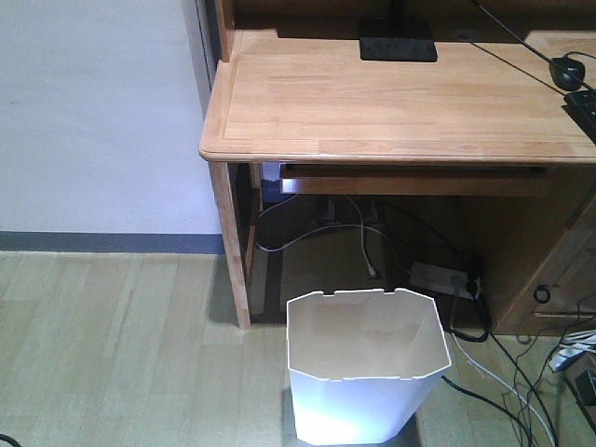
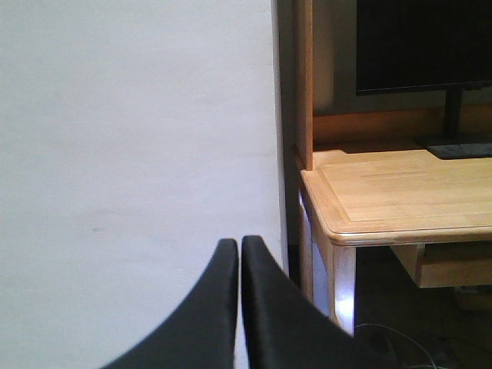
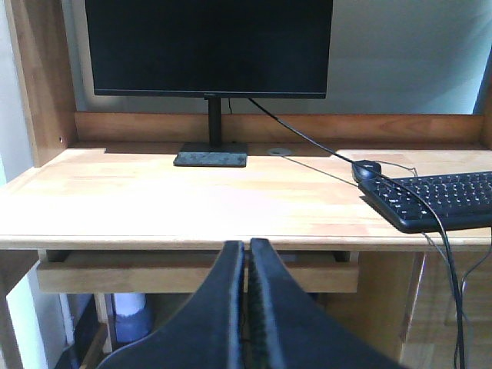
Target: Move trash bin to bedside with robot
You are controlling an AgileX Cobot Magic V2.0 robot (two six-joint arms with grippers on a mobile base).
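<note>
White thin-walled plastic trash bin (image 1: 363, 372), octagonal notched rim, tapering to the base. It's upright on the pale wood-plank floor (image 1: 112, 345), low centre of the front view, mouth up, cream inside. Stands just in front of the light wooden desk (image 1: 391, 102), a bit right of the desk's left front leg (image 1: 233, 242), out from under the top. Behind it, under the desk, there's a white power strip (image 1: 438, 277). Loose cables (image 1: 503, 382) lie on the floor to its right.

Bin vs tools: the bin shows in the front view only and each gripper only in its own wrist view, so I can't tell the spacing. Both wrist views look across at about desk-top level.

Left gripper (image 2: 235, 241): black fingers pressed together, nothing between them, facing the white wall (image 2: 131, 154) beside the desk's left corner.

Right gripper (image 3: 247, 244): fingers closed to a hairline, holding nothing, facing the desk's front edge. Black monitor (image 3: 207, 46) is straight ahead, with the black keyboard (image 3: 438, 200) and mouse (image 3: 367, 171) off to the right.
</note>
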